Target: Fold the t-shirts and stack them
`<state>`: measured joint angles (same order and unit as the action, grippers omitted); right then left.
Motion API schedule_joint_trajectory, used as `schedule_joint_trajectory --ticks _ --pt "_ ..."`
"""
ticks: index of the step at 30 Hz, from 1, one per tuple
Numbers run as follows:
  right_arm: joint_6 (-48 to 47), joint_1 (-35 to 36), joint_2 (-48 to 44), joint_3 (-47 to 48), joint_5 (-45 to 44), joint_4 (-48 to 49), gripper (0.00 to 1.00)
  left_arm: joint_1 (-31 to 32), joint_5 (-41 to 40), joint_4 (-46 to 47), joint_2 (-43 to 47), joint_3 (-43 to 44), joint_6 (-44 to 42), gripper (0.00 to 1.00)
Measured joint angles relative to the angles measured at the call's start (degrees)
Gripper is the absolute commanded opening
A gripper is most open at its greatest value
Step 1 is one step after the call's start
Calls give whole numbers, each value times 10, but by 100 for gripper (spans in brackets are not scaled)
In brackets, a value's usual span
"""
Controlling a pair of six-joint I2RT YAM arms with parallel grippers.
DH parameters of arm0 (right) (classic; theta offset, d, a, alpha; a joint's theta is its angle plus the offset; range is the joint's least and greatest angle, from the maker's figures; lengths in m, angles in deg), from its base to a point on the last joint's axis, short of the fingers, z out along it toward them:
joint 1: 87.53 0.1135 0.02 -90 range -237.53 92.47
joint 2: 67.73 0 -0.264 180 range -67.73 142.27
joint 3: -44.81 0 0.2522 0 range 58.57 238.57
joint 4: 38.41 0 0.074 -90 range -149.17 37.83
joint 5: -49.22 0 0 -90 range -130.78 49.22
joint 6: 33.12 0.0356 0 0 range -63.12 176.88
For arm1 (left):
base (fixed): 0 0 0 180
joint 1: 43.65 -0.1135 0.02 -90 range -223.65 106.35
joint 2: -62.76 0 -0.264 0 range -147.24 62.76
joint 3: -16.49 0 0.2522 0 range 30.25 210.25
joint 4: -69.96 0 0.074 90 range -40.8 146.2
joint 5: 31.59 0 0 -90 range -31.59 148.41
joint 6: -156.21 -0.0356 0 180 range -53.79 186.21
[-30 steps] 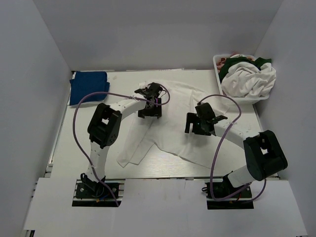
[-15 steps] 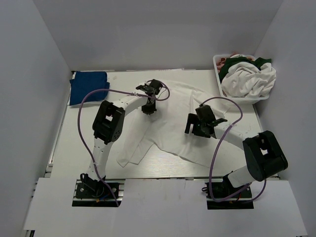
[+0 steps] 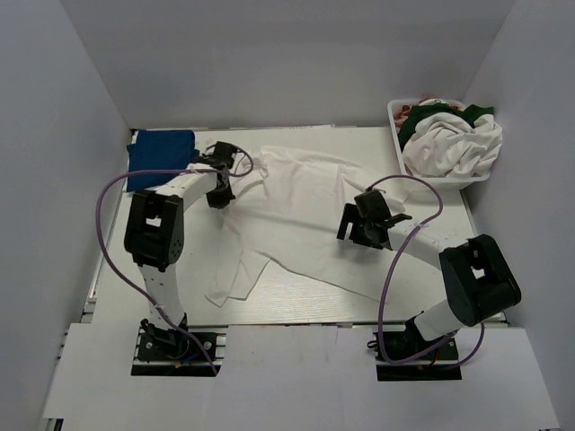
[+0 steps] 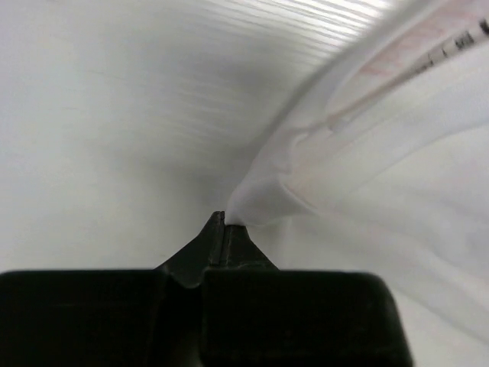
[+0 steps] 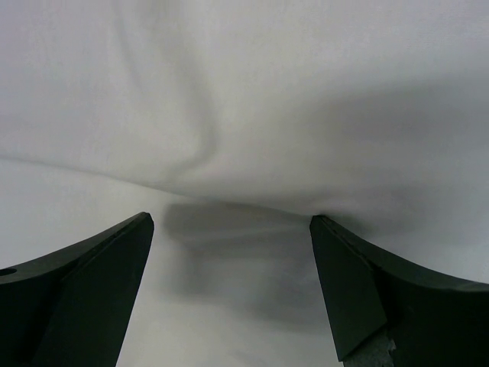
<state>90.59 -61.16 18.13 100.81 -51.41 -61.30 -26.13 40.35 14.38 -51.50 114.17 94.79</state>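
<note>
White walls close in a pale table, and across its middle a large white t-shirt lies spread out and rumpled, one sleeve trailing toward the near-left edge. At the shirt's far-left corner the left gripper has its jaws pressed together on a small fold of the cloth. In the left wrist view a pinched peak of white fabric rises straight from the closed black fingertips, with a seam and a faint pinkish patch in the cloth to the upper right. The right gripper sits over the shirt's right half with its jaws wide apart. In its wrist view the two dark fingers flank a soft ridge of the cloth just ahead, and it is not possible to tell whether they touch the fabric. A folded blue t-shirt rests in the far-left corner of the table, near the left gripper and apart from the white shirt. At the far right a white basket holds a heap of white tees on top, a dark green tee beneath and a sliver of pink at the back. How many garments it holds cannot be counted. The right arm covers part of the spread shirt's right side.
</note>
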Motion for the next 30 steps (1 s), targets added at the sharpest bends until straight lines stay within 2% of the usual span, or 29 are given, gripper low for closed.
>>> schedule_joint_trajectory --ticks 3,5,6,8,9,12,13,17,20,23,25,28,30 --pt "5 0 5 5 -20 -3 89 -41 0 4 30 -20 -5 0" --pt "6 -3 5 5 -33 -8 89 -70 0 7 35 -19 -10 5" --pt "7 -5 5 5 -38 -10 89 -83 3 8 33 -18 -11 14" --pt "8 -8 5 5 -45 -14 89 -107 15 3 28 -16 -13 23" --pt "8 -10 5 6 -47 -17 89 -117 20 -2 26 -16 -14 41" --pt "4 -20 9 12 -62 -35 89 -153 19 -8 23 -16 -19 72" --pt "3 -25 12 16 -67 -43 89 -168 19 -11 23 -17 -16 100" --pt "-3 -38 21 31 -81 -73 89 -211 24 -21 33 -28 -10 100" --pt "-26 -37 17 33 -76 -94 90 -215 49 -18 68 -56 -10 100" --pt "-45 -28 -3 33 -70 -112 90 -200 120 3 133 -100 -11 100" --pt "-55 -20 -27 34 -67 -116 90 -188 194 42 186 -145 -14 100" --pt "-59 -12 -59 38 -57 -117 90 -155 303 96 252 -212 -16 100" --pt "-58 -10 -68 40 -49 -114 90 -125 346 116 268 -234 -14 100"
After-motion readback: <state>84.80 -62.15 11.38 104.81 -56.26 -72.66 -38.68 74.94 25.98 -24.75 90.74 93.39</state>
